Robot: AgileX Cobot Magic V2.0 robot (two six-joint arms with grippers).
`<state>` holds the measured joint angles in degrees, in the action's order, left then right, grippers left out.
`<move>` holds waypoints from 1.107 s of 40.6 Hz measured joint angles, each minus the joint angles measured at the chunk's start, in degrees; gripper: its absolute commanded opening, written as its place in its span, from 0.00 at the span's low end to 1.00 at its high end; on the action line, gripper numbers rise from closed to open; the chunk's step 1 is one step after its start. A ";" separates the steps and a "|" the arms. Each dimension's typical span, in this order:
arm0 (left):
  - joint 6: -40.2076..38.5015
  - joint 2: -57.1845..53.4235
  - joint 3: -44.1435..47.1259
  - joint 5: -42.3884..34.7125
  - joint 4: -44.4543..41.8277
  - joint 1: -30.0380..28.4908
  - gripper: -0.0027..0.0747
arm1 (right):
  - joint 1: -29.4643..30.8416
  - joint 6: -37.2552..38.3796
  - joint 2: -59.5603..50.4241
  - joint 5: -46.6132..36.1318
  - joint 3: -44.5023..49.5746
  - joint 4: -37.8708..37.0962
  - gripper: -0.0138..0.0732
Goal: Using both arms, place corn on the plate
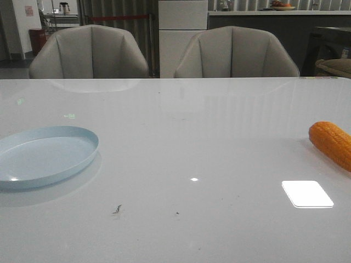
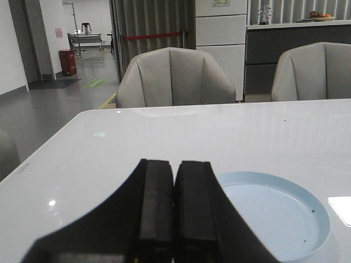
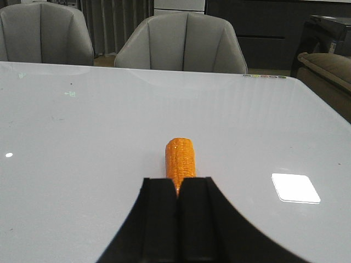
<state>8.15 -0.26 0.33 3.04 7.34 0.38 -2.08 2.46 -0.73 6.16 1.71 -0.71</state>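
Observation:
The orange corn (image 1: pixel 332 143) lies on the white table at the far right, partly cut off by the picture's edge. The pale blue plate (image 1: pixel 44 156) sits empty at the far left. Neither arm shows in the front view. In the left wrist view my left gripper (image 2: pixel 174 164) is shut and empty, with the plate (image 2: pixel 274 213) just beyond and to one side of its fingers. In the right wrist view my right gripper (image 3: pixel 178 181) is shut and empty. The corn (image 3: pixel 180 156) lies lengthwise on the table straight beyond its fingertips, its near end hidden behind them.
Two grey chairs (image 1: pixel 90 52) (image 1: pixel 236 52) stand behind the table's far edge. A bright window reflection (image 1: pixel 307 193) lies on the glossy tabletop near the corn. Small dark specks (image 1: pixel 117 209) dot the front middle.

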 measured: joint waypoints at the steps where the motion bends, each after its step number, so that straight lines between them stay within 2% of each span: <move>1: 0.00 0.00 0.00 0.00 0.00 0.00 0.15 | 0.00 0.00 0.00 0.00 0.00 0.00 0.19; 38: 0.00 0.00 0.00 0.09 0.00 0.00 0.15 | 0.00 0.00 0.00 0.00 0.00 0.00 0.19; 45: 0.00 0.00 0.00 -3.04 0.00 0.00 0.15 | 0.00 0.00 0.00 -1.81 0.00 0.00 0.19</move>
<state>8.15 -0.26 0.33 0.00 7.34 0.38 -2.08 2.46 -0.73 4.35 1.71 -0.71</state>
